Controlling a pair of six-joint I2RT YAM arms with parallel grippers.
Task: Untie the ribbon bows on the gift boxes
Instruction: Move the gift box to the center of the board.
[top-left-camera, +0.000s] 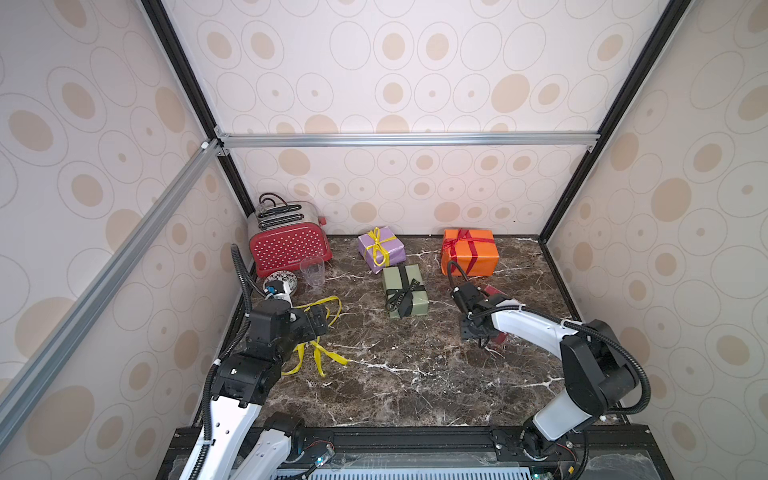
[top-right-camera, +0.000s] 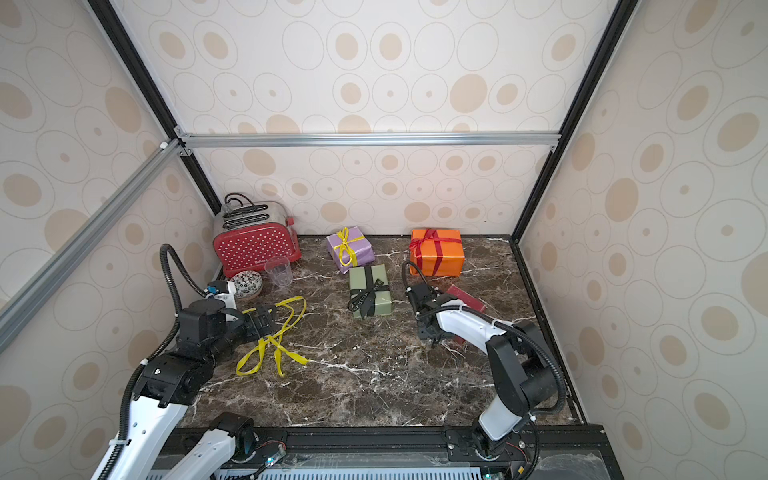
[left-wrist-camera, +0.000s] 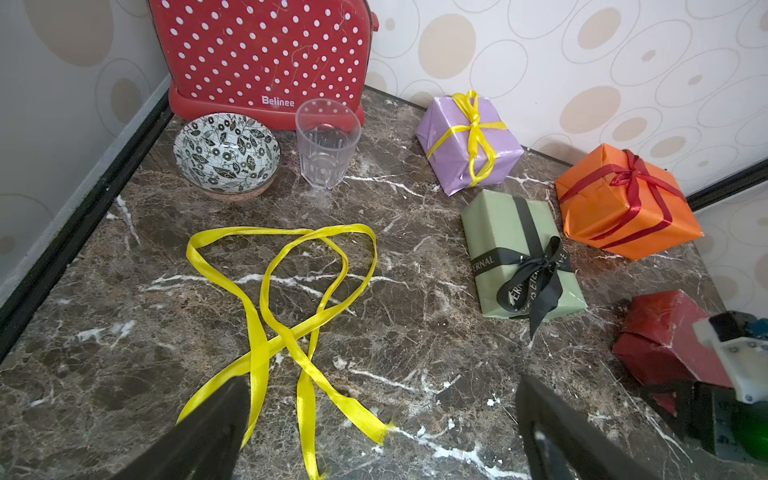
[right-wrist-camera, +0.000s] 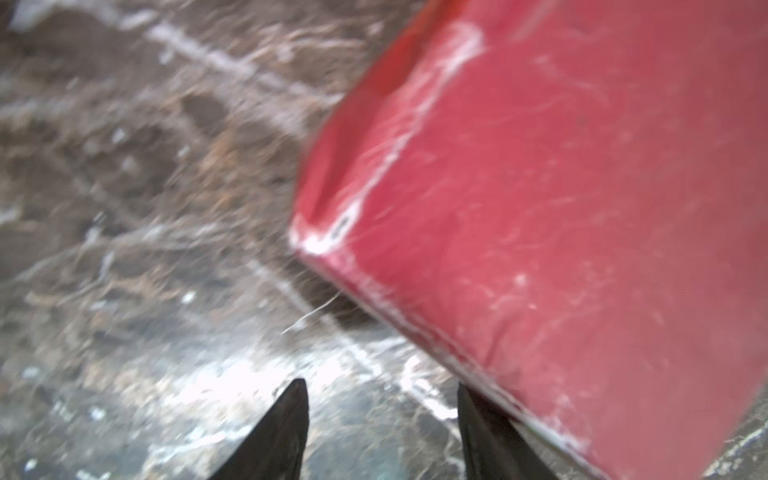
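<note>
You get bright, even, sharp top views with wide-angle bending at the edges; right wrist view is blurred, dark red box (right-wrist-camera: 561, 228) smeared, white glare on the marble tabletop (right-wrist-camera: 232, 386) at lower centre.

The red white-dotted toaster (left-wrist-camera: 266, 50), at the 10 o'clock corner of the counter (left-wrist-camera: 415, 332), carries the white brand name "Belinee" low on its front face. The black ribbon (left-wrist-camera: 536, 264) around the olive green box (left-wrist-camera: 494, 224), toward 12 o'clock from centre, shows pale capitals "ERNAL". Further letters on its bow loops are too folded to read.
</note>
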